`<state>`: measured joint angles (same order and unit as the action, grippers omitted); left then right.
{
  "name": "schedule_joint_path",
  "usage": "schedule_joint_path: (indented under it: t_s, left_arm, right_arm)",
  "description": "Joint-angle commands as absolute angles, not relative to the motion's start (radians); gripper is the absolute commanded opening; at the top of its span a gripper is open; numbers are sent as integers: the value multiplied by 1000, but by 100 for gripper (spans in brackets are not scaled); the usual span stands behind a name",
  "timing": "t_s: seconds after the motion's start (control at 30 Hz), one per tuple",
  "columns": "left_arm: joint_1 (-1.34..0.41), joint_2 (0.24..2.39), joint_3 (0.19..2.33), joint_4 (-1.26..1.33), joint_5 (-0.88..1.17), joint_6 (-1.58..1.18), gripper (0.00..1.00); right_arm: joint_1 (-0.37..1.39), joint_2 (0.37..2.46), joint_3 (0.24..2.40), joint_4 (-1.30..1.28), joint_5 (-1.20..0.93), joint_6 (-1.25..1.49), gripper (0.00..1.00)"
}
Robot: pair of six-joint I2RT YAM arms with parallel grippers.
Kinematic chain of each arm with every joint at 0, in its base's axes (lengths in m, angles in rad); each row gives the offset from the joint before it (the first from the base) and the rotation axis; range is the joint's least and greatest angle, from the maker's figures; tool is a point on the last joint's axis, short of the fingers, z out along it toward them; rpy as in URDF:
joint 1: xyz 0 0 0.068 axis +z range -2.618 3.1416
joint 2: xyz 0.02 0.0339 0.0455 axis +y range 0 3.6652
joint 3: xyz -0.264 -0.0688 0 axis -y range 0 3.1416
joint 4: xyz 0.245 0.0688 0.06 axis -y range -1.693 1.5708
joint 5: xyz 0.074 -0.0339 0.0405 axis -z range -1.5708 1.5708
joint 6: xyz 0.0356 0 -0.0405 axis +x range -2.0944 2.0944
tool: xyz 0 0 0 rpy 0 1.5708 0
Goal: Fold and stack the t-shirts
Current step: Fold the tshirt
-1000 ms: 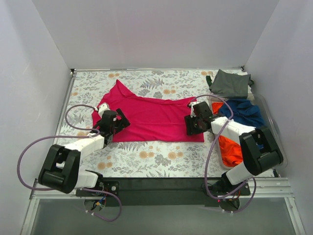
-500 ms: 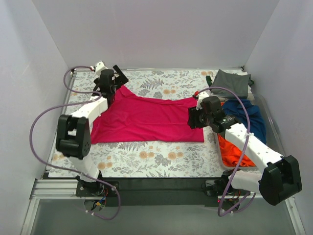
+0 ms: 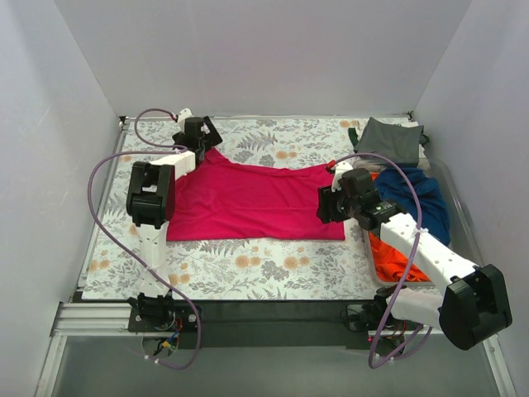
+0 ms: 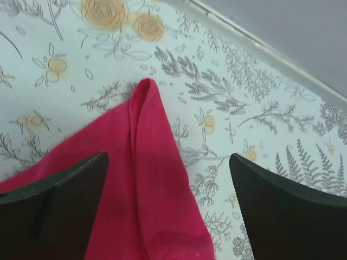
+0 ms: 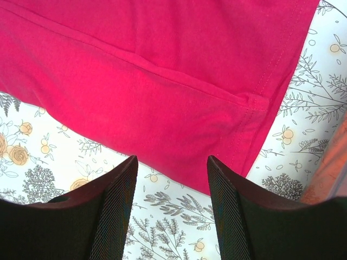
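Top external view: a magenta-pink cotton t-shirt (image 3: 248, 198) lies spread flat across the middle of the counter, with a straight near hem and one narrow point of cloth running up toward the far left corner. The left tool (image 3: 201, 132) sits at that point, its arm stretched far across the counter. The right tool (image 3: 329, 205) is over the shirt's right edge, near the lower corner. Three more tees are bunched at the right side: a dark grey-green one (image 3: 388, 141) farthest back, a rumpled navy blue one (image 3: 413, 190) in front of it, and a bright orange one (image 3: 388, 252) nearest, partly under the right arm.

From the left wrist, the left tool (image 4: 168, 160) is spread wide, and the pink cloth (image 4: 152, 189) runs up between its fingers to a folded, seamed tip. I cannot tell whether the fingers touch it. From the right wrist, the right tool (image 5: 172, 162) has its fingers parted more narrowly, hanging over the shirt's stitched hem and corner (image 5: 135, 70) and gripping nothing. An orange blur shows at that picture's right edge.

A floral-patterned tablecloth (image 3: 273, 265) of grey ferns and orange blossoms covers the counter. Plain white walls (image 3: 264, 58) close in three sides.
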<state>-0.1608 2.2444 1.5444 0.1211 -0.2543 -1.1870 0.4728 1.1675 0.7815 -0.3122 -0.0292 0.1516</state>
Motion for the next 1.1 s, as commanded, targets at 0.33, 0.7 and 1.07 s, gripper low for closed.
schedule_joint_path:
  t_s: [0.33,0.7,1.07]
  left_arm:
    - [-132,2344,1723,164,-272,-1088,79]
    - [-130,2395,1792,147,-290,-1063,63]
    - [-115,2448,1848,135,-299,-1017,40]
  right_arm:
    - [494,1152,756,-267,-32,179,48]
    - [514,1123,742,-267,-17,204,48]
    - [535,1112,719,-271,-5,225,48]
